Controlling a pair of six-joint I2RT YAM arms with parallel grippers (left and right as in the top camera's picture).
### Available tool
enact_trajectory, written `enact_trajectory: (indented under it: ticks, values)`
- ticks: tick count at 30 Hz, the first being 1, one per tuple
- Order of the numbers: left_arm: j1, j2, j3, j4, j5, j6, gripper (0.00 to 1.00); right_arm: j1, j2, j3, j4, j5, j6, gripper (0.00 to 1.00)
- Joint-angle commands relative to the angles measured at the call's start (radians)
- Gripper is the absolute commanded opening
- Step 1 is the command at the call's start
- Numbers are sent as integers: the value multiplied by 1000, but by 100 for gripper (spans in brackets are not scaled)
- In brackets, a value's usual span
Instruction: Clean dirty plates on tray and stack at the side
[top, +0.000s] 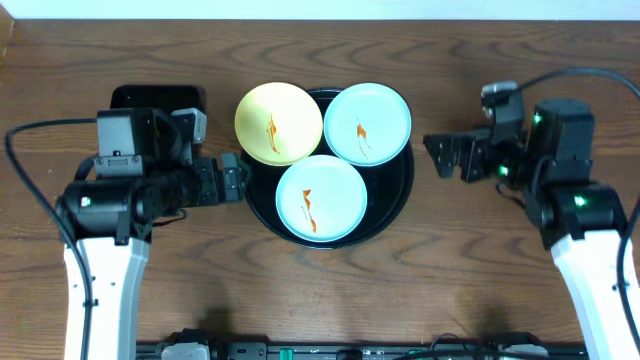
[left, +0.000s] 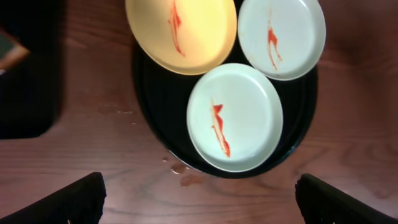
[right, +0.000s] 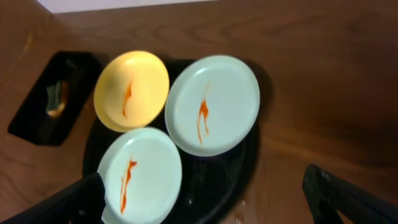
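Observation:
A round black tray (top: 396, 190) in the middle of the table holds three plates with orange sauce smears. The pale yellow plate (top: 277, 122) leans over the tray's left rim. One light blue plate (top: 367, 123) sits at the back right, the other (top: 321, 199) at the front. My left gripper (top: 236, 178) is open and empty just left of the tray. My right gripper (top: 440, 154) is open and empty to the right of the tray. The plates also show in the left wrist view (left: 235, 116) and the right wrist view (right: 211, 104).
A smaller rectangular black tray (top: 153, 97) lies at the back left, partly under my left arm; the right wrist view (right: 55, 97) shows a sponge-like thing in it. Small wet spots (left: 180, 168) lie on the wood by the round tray's rim.

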Motion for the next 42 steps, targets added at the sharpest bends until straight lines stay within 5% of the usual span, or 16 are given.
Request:
enact_trajectory:
  ticks: [1, 8, 20, 34, 42]
  values:
    - [5, 24, 7, -6, 58, -41, 98, 6, 27, 20, -2, -47, 6, 99]
    - [20, 92, 43, -6, -177, -202, 98, 6, 32, 20, 0, -57, -7, 99]
    - [101, 609, 415, 1, -522, -459, 97, 6, 33, 18, -15, -42, -14, 99]
    - [194, 874, 428, 209, -501, -255, 92, 6, 35, 18, -60, 1, -14, 99]
    - [233, 967, 427, 231, -504, -243, 67, 6, 34, 18, -65, 0, -13, 99]
